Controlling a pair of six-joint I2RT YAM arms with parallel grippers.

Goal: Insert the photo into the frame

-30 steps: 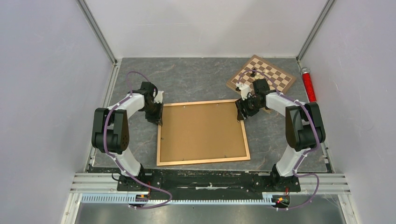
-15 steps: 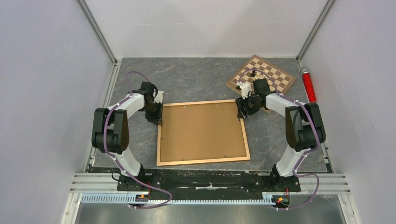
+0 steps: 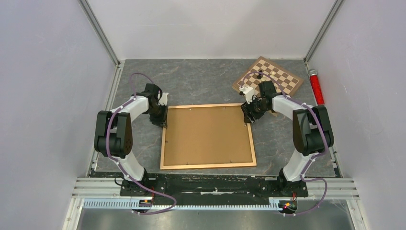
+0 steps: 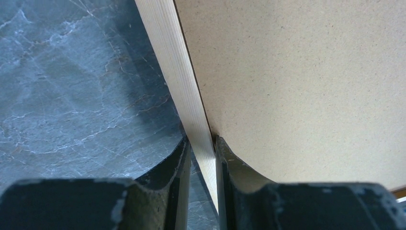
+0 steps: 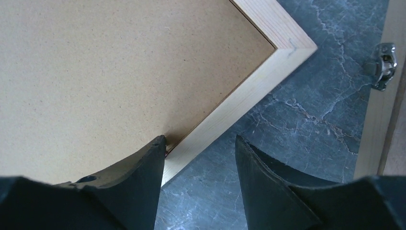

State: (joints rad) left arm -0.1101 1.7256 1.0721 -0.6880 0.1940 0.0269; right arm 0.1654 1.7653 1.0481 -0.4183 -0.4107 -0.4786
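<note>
Wooden frame (image 3: 207, 166) lies flat, back side up, in the middle of the grey marbled table (image 3: 201, 81), with a plain brown backing board (image 3: 208, 134) sitting inside its rails. The photo is not visible in any view, so whether it lies under the board cannot be told. The left gripper (image 4: 201, 143) is pinching the frame's left rail near the far left corner, one finger on the table side and the other against the board's edge. The right gripper (image 5: 201, 143) is spread and straddles the right rail near the far right corner; its inner fingertip appears to rest on the board just beside the rail, its outer fingertip is over bare table, and it grips nothing. A chessboard (image 3: 277, 76) lies just beyond the right arm. The likely risks: with only one side pinched, any lift would probably tilt or swing the frame, and the loose board could slide or drop out. If the right fingers close from this offset position, they may pinch the board's edge or slip off the thin rail, nudging the frame toward the chessboard.
</note>
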